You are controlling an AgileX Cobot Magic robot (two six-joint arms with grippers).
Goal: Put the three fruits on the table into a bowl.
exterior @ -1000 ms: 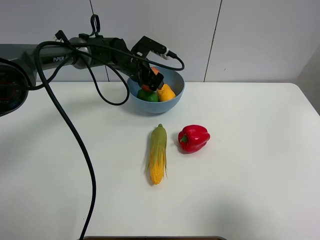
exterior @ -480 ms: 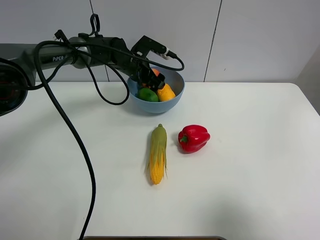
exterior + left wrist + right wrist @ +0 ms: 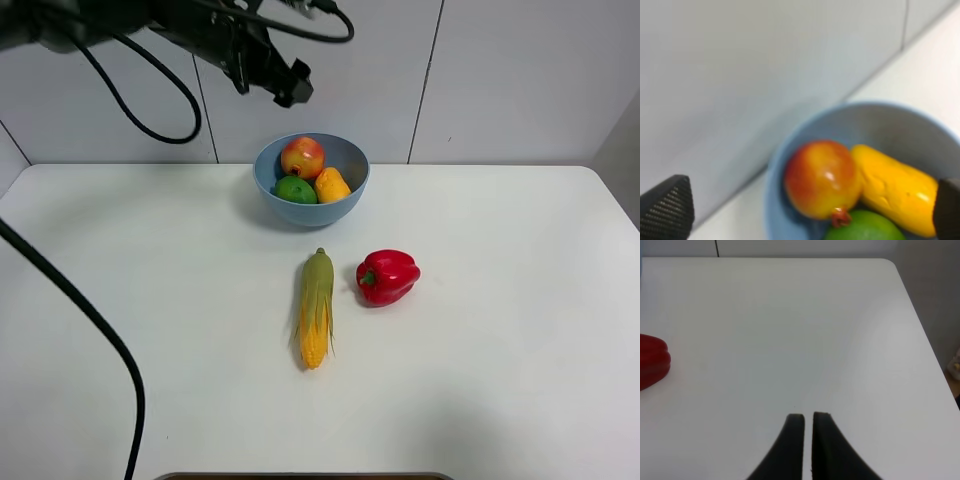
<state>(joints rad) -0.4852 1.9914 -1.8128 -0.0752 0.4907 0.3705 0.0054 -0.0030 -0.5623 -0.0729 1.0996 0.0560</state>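
Note:
The light-blue bowl stands at the back middle of the white table. It holds all three fruits: the red-yellow pomegranate-like fruit, the small green fruit and the orange-yellow mango-like fruit. My left gripper is open and empty, raised well above the bowl's left side. The left wrist view shows the bowl below, with the pomegranate-like fruit, the mango-like fruit and the green fruit between my wide-apart fingertips. My right gripper is shut and empty over bare table.
A yellow-green corn cob and a glossy red bell pepper lie side by side in front of the bowl. The pepper shows at the edge of the right wrist view. A black cable hangs over the table's left part.
My left gripper has risen out of the bowl and moved up and slightly left. The pomegranate-like fruit it was over now sits uncovered in the bowl.

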